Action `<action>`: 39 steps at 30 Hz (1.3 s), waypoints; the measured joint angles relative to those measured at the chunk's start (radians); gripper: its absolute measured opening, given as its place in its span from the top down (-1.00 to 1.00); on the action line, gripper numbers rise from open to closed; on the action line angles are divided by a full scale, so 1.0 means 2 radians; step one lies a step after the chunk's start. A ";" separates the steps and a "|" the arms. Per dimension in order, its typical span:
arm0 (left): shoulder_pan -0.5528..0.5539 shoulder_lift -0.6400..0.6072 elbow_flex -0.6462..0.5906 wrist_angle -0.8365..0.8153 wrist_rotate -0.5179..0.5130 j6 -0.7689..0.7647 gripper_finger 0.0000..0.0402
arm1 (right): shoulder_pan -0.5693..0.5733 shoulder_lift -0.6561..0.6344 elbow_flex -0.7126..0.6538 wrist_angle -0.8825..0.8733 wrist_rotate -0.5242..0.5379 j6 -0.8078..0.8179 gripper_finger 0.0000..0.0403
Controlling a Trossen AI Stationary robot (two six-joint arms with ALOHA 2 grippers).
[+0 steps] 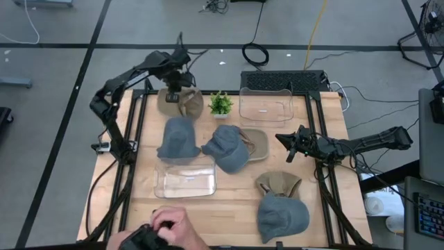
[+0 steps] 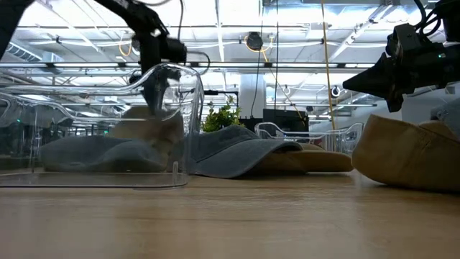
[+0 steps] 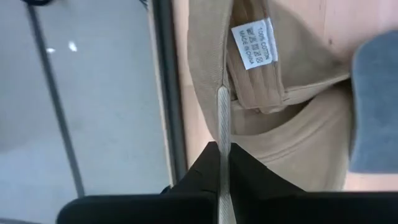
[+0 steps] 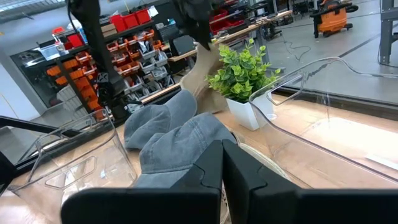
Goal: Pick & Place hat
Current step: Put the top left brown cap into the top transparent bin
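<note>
Six hats lie on the table [image 1: 229, 201]: three grey, three tan. Two clear bins: one near [image 1: 185, 182], one far [image 1: 266, 105]. One potted plant [image 1: 221, 104] stands between the far bin and the tan hat [image 1: 182, 103] at the far-left corner, whose brim the left gripper [image 3: 222, 163] pinches tight; its white label [image 3: 254, 44] reads "100% COTTON". The right gripper [image 1: 284, 142], fingers together, hovers over the right side

Far edge: tan hat [image 1: 179, 101] left, plant [image 1: 221, 104] centre, clear tray [image 1: 266, 105] right. Second tray [image 1: 184, 182] nearer, before two grey hats [image 1: 179, 138].
</note>
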 joint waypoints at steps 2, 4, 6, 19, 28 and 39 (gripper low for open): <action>0.000 -0.022 0.000 0.000 -0.002 -0.007 0.95 | 0.000 0.000 0.000 0.000 0.000 0.000 1.00; 0.000 -0.042 0.000 -0.001 -0.002 -0.014 0.95 | 0.000 0.000 0.000 0.000 0.000 0.000 1.00; 0.000 -0.062 0.000 -0.001 -0.002 -0.018 0.95 | 0.000 0.000 0.000 0.000 0.000 0.000 1.00; -0.018 -0.199 0.000 0.075 0.023 -0.084 0.95 | 0.000 0.000 0.000 0.000 0.000 0.000 1.00; -0.022 -0.268 0.000 0.141 0.028 -0.136 0.95 | 0.000 0.000 0.000 0.000 0.000 0.000 1.00; -0.061 -0.329 0.000 0.259 0.029 -0.236 0.95 | 0.000 0.000 0.000 0.000 0.000 0.000 1.00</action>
